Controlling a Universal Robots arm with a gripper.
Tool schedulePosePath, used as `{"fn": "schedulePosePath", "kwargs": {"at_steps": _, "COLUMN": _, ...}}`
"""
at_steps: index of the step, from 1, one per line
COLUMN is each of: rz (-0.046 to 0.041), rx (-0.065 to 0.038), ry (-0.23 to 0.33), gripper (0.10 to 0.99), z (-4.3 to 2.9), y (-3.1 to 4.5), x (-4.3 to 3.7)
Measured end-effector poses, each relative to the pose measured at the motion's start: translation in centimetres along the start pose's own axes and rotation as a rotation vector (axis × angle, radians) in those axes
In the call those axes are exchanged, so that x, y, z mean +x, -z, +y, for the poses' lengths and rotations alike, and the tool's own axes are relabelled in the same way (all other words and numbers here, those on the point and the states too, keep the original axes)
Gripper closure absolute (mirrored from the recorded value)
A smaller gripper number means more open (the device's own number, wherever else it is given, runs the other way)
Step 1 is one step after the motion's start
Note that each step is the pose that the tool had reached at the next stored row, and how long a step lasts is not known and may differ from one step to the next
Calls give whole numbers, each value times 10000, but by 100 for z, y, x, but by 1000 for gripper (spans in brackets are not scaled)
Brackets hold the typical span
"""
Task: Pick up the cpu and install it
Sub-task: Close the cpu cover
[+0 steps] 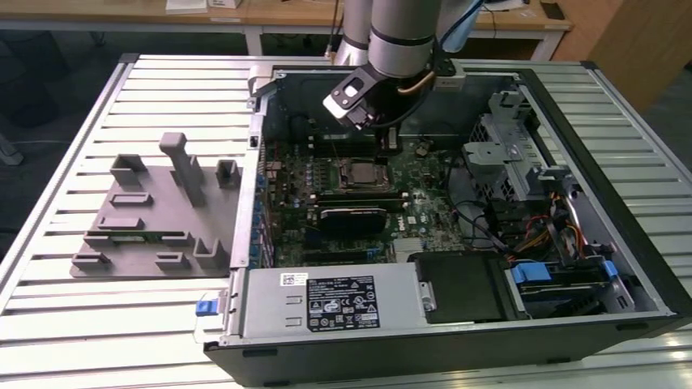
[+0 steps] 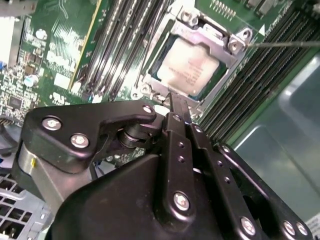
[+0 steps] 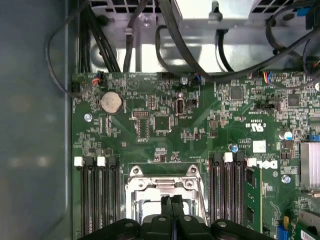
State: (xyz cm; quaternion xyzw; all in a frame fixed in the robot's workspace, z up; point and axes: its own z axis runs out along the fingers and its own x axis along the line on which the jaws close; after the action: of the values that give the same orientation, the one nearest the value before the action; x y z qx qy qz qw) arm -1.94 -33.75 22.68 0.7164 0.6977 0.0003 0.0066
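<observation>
The jaws are seen pressed fully together in both wrist views, with nothing gripped between them. In the second wrist view their black fingertips (image 2: 176,125) are placed just before the near edge of the square metal-framed socket (image 2: 236,46); whether the frame is touched cannot be told. The cpu (image 2: 192,67), a small flat square chip with a silvery-grey metal top, is found lying flat inside that socket, clear of the jaws. Long black memory slots (image 2: 112,47) are ranged on either side of the socket, and all of it is carried on the green circuit board (image 3: 150,132). In the first wrist view a round silver coin cell (image 3: 111,101) is seen on the board well beyond the socket, and thick black cables (image 3: 175,35) are looped past the board's far edge. In the exterior view the grey robot arm (image 1: 403,28) is seen reaching down into the open black computer case (image 1: 638,259), which is laid on its side on the slatted metal counter (image 1: 97,324). A black rectangular block with a glossy face (image 1: 352,217) is mounted on the board just beside the socket, and a grey moulded plastic fixture (image 1: 151,215) is set on the counter at the exterior view's left, beside the case
</observation>
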Motion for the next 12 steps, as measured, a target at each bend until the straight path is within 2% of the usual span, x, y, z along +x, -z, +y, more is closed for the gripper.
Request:
{"fn": "schedulePosePath", "kwargs": {"at_steps": 7, "rz": 16, "rx": -46, "ry": 17, "gripper": 980, "z": -136, "y": -81, "x": -22}}
{"fn": "schedulePosePath", "kwargs": {"at_steps": 10, "rz": 55, "rx": -77, "ry": 122, "gripper": 980, "z": -156, "y": -93, "x": -22}}
{"fn": "schedulePosePath", "kwargs": {"at_steps": 12, "rz": 59, "rx": -83, "ry": 393, "gripper": 980, "z": -156, "y": -101, "x": -22}}
